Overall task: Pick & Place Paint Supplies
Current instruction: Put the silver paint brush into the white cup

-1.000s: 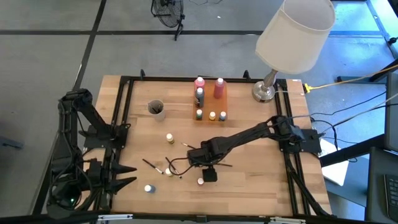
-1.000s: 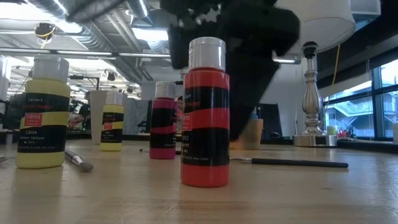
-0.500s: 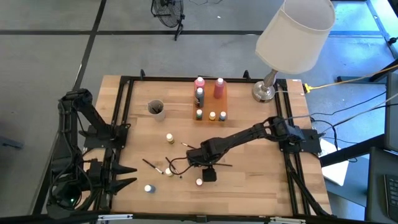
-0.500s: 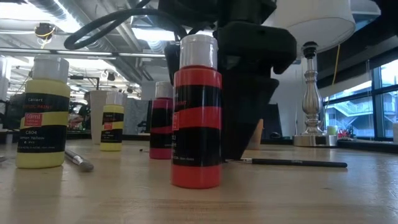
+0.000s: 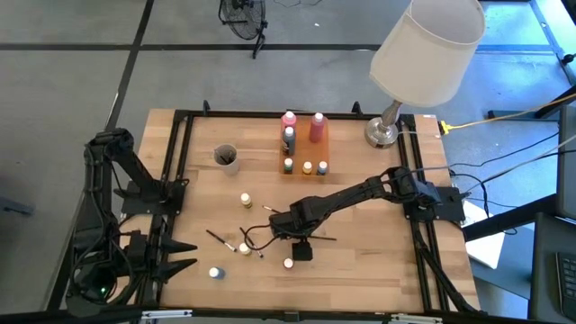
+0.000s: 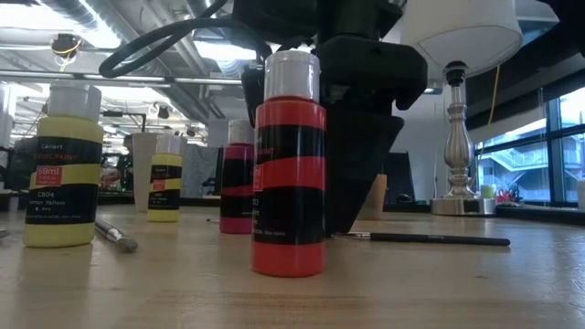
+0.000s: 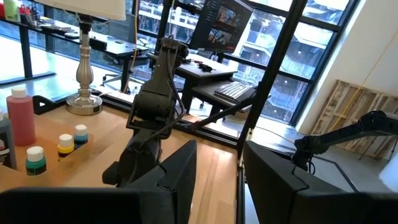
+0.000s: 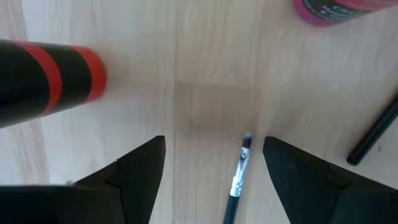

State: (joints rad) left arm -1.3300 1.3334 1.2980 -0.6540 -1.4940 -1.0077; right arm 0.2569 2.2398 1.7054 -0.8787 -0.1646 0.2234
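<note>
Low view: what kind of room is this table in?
Probably a workshop or lab office: bare ceiling ducts, big windows, and a wooden worktable with paint bottles.

Overhead camera looked straight down on the whole table (image 5: pixel 360 270); low camera sat at tabletop level, very close to a red bottle (image 6: pixel 289 164). Right wrist camera faced down, close over that same bottle (image 8: pixel 43 74); left wrist camera looked across toward the lamp (image 7: pixel 84 56).

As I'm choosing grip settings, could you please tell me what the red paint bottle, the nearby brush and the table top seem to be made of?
Red paint bottle: probably smooth plastic, with a slight sheen, a white screw cap and a black printed label.
Brush: dark handle, likely painted wood or plastic, with a shiny silver ferrule that looks metal.
Table top: light wood, showing grain and plank seams, matte.
</note>
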